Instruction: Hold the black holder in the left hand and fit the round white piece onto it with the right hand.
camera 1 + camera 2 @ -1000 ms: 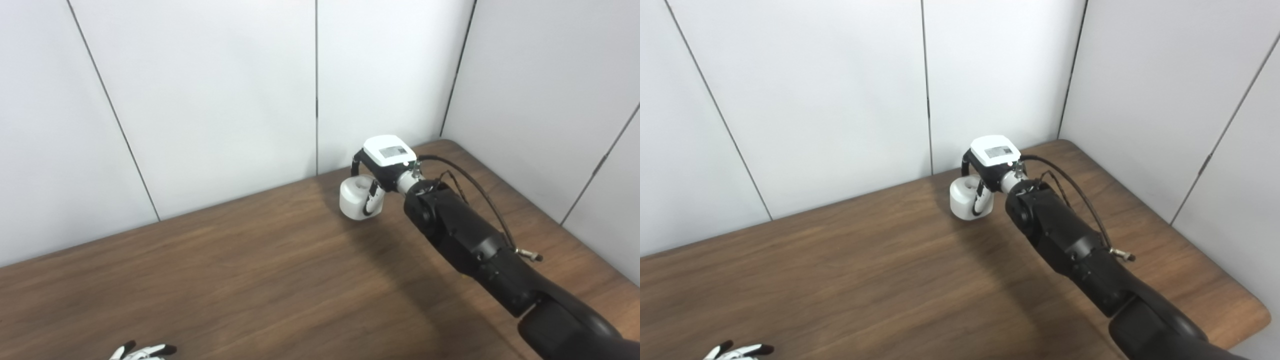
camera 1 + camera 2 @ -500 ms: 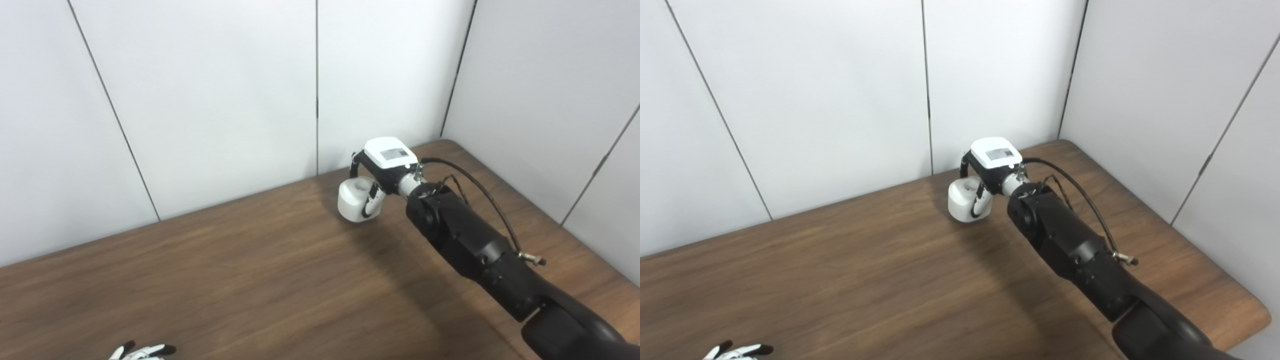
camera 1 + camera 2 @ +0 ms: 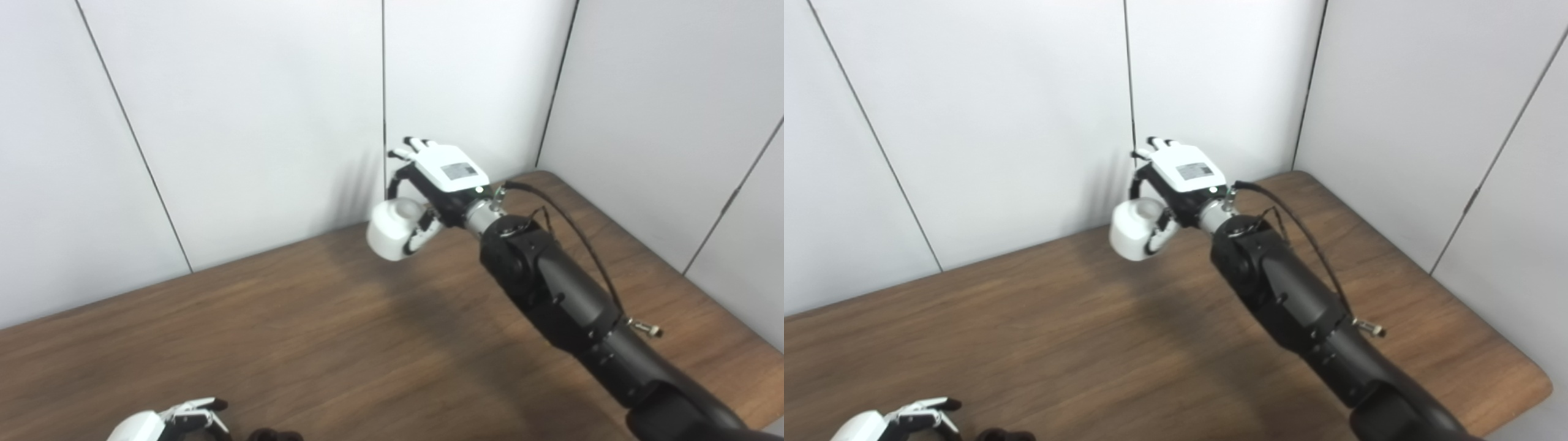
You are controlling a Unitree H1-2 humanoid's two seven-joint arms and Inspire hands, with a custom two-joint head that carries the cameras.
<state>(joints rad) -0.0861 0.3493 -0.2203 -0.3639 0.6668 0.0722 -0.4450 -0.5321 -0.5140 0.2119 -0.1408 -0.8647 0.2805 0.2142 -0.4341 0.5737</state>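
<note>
At the bottom left edge, nearest the viewer, the left hand (image 3: 160,422) shows only in part: a white back and a few fingers (image 3: 199,407) with dark tips, slightly curled and a little apart. Whether they close on anything cannot be told. Just to its right, a small dark shape (image 3: 274,435) peeks above the bottom edge; it may be the black holder, but too little shows to be sure.

A brown wooden table (image 3: 318,343) fills the middle of the view. The right arm (image 3: 551,294), black with a loose cable, reaches diagonally from the lower right toward the far wall.

At its end, the right hand (image 3: 438,184) holds the round white piece (image 3: 393,228) above the table, thumb and some fingers wrapped around its sides while other fingers (image 3: 411,146) stick out straight. White wall panels (image 3: 245,122) stand behind.
</note>
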